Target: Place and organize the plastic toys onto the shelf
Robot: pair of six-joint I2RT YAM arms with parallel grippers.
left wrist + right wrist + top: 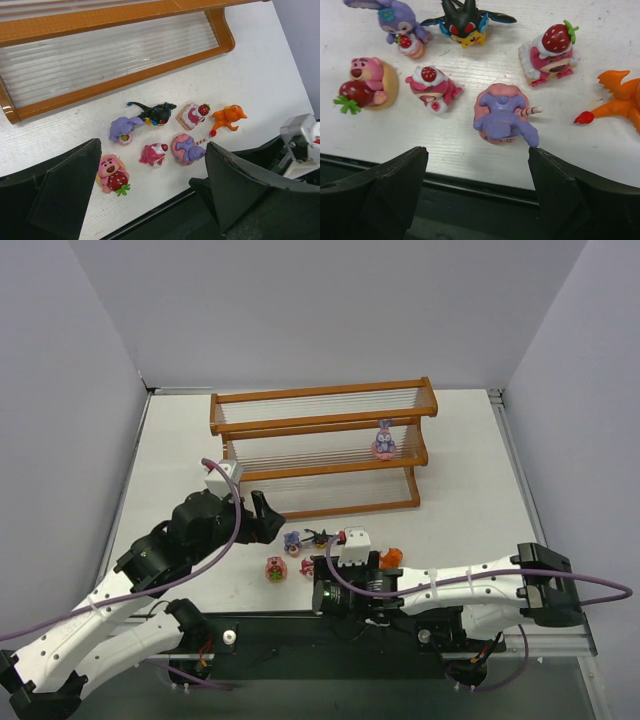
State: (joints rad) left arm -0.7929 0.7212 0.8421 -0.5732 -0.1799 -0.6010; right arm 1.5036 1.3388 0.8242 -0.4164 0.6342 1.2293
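Table [600,150] edge just beside toys [505,120]

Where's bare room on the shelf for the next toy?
Orange-brown stepped shelf: top and bottom tiers bare; middle tier free left of the purple long-eared toy near its right end. Crowded: the seven-toy cluster on the white table before the shelf.

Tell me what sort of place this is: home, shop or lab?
Probably a lab test cell: plain grey walls box in a white table, a left arm and right arm are bolted at its near edge, and a shelf and toys sit on it.
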